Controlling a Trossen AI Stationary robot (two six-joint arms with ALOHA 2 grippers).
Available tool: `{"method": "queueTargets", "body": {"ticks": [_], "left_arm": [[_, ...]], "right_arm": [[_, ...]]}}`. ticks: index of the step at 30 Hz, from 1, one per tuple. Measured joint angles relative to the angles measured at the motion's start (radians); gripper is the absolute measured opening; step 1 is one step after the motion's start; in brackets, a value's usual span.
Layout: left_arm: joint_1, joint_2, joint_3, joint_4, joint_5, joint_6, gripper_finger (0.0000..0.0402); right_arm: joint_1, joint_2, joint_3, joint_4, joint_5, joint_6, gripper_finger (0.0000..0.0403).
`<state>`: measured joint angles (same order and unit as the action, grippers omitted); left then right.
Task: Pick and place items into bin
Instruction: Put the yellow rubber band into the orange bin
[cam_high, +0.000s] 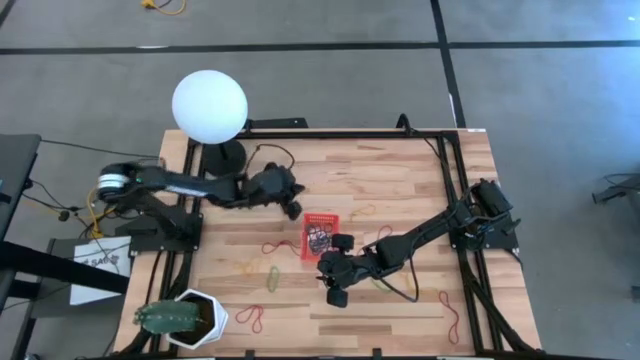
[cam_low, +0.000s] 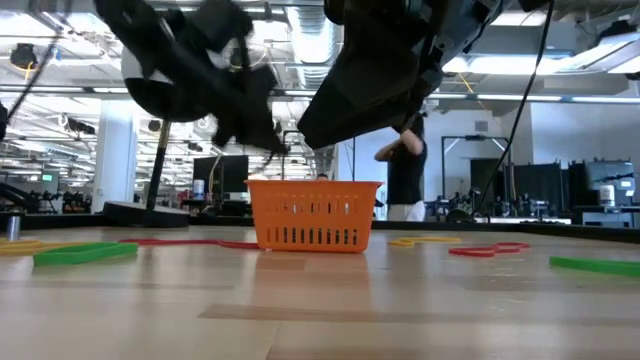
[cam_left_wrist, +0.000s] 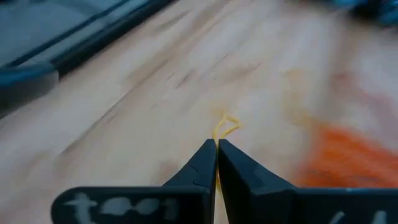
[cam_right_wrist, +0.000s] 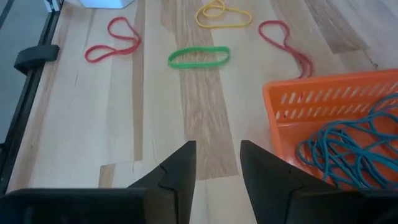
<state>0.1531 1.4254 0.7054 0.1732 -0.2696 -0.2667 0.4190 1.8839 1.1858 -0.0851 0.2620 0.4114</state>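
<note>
The orange-red mesh bin stands on its base near the table's middle, with teal and dark bands inside. My left gripper is just left of and beyond the bin, shut on a yellow band. My right gripper is on the bin's near side, open, touching nothing. Loose bands lie flat on the wood: green, yellow, red. My left gripper pinches a thin yellow band between its two fingertips. A small kinked loop of the band sticks out past the tips, above the wood. The rest of the band is hidden between the fingers.
A white hexagonal pot with a cactus sits at the near left corner and a white globe lamp at the far left. More red bands lie near right. Black rails run along the table edges. A person stands in the room behind.
</note>
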Motion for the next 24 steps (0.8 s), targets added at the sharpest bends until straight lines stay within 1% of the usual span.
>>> {"method": "queueTargets", "body": {"ticks": [4, 6, 8, 10, 13, 15, 18, 21, 24], "left_arm": [[-0.108, -0.15, 0.001, -0.041, 0.026, 0.046, 0.0], [-0.171, -0.203, 0.001, -0.036, 0.073, 0.063, 0.0], [-0.227, -0.23, 0.002, -0.031, 0.088, 0.066, 0.0], [-0.27, -0.233, 0.002, -0.035, 0.053, 0.066, 0.0], [-0.306, -0.199, 0.002, -0.033, -0.01, 0.059, 0.0], [-0.312, -0.153, 0.002, -0.032, -0.023, 0.031, 0.0], [-0.311, -0.054, 0.002, 0.026, -0.02, -0.005, 0.0], [-0.311, 0.041, 0.002, 0.112, 0.009, -0.005, 0.0], [-0.311, 0.092, 0.003, 0.135, 0.011, -0.006, 0.0]], "right_arm": [[0.02, 0.0, 0.0, -0.062, -0.003, 0.02, 0.0118], [0.037, 0.0, 0.0, -0.106, -0.003, 0.064, 0.0118], [0.057, 0.0, 0.0, -0.159, -0.001, 0.118, 0.0118], [0.076, 0.0, 0.0, -0.19, 0.011, 0.167, 0.0118], [0.102, -0.007, 0.0, -0.225, 0.053, 0.191, 0.0118], [0.115, -0.022, 0.0, -0.242, 0.087, 0.192, 0.0118], [0.123, -0.062, 0.0, -0.294, 0.13, 0.192, 0.0118], [0.123, -0.12, 0.0, -0.372, 0.128, 0.187, 0.0118], [0.123, -0.16, 0.0, -0.437, 0.123, 0.192, 0.0118]]}}
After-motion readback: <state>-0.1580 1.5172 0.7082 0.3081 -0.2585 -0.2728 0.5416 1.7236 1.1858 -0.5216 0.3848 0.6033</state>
